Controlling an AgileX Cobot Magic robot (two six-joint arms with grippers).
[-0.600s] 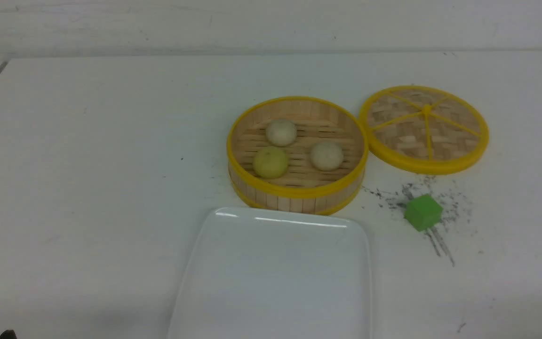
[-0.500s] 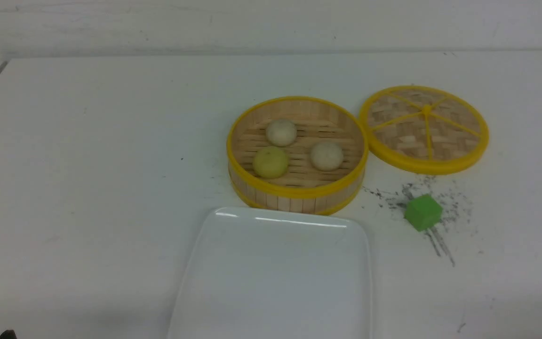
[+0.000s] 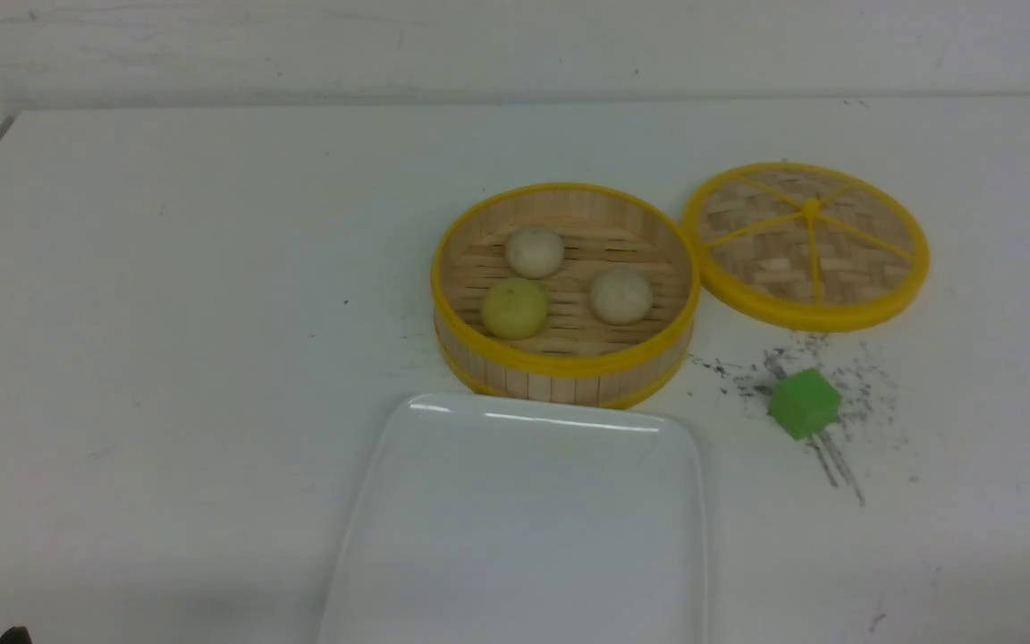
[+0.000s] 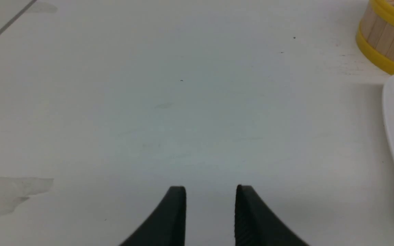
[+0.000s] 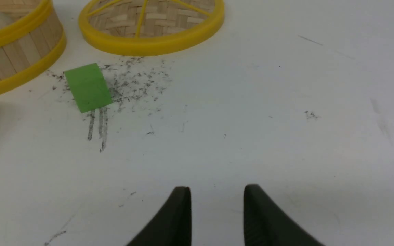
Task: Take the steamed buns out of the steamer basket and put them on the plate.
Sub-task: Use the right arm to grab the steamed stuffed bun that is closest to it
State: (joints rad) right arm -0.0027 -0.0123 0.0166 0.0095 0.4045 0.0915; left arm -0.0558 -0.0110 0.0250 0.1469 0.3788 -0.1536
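Resting in steamer basket: three steamed buns — one yellow-green bun [image 3: 515, 309], nearer the plate and toward the left; one off-white bun [image 3: 535, 251], farther back; one off-white bun [image 3: 621, 296], toward the right.
Steamer basket [image 3: 569, 365]: round, bamboo slats, yellow rims; upright on the bench [image 3: 166, 313], just behind the plate.
Plate [image 3: 524, 528]: white, glossy, rounded corners, raised rim; bare in its visible part, near edge cut off by the front view.
Woven lid [image 3: 765, 259]: round, yellow rim and spokes; lying right of the basket, close against it.
Green cube [image 3: 805, 404]: on the bench, in front of the lid, among dark scuffs.
Left tool [image 4: 210, 188]: fingers spread, nothing between them — above the bench, left of the plate.
Right tool [image 5: 217, 188]: fingers spread, gripping nothing, above the bench.
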